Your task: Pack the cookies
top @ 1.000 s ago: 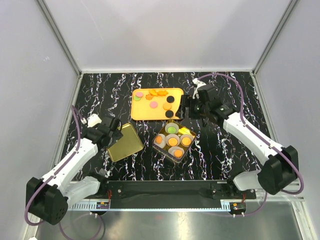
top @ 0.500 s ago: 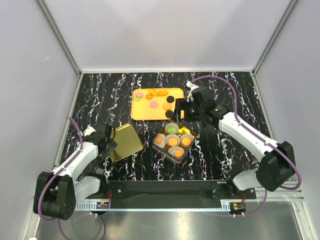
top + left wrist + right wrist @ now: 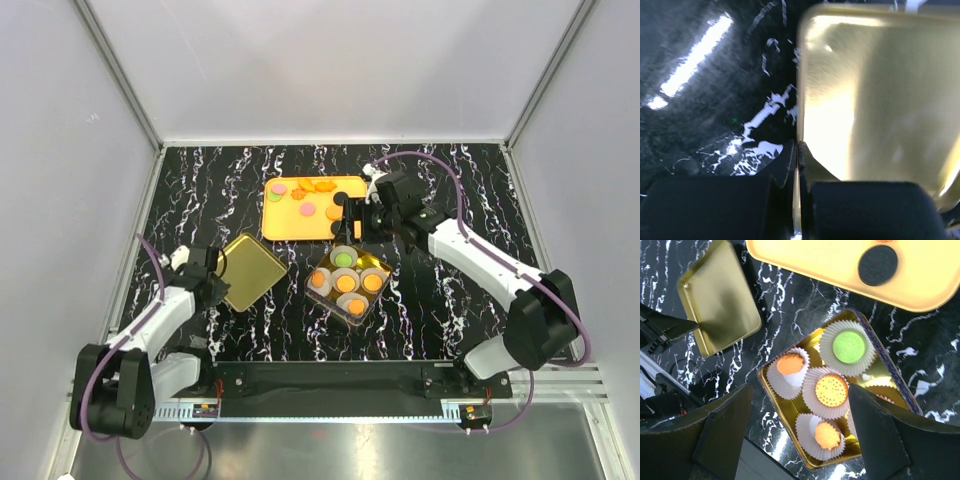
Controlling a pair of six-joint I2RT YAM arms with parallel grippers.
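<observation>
Two grippers, two stories. My left gripper (image 3: pixel 798 150) was wide a second ago and has now clamped tight on the edge of the gold lid (image 3: pixel 875 100), left of centre in the top view. My right gripper (image 3: pixel 352 218) stays spread wide and has drifted left to the orange tray (image 3: pixel 285 228). Cookies (image 3: pixel 308 209) sit on that tray and in paper cups (image 3: pixel 810 395) inside the tin (image 3: pixel 774 399), mid-frame.

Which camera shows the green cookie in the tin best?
Right wrist view: the green cookie sits close and sharp in its cup. The top view shows it tiny; the left wrist view misses it.
</observation>
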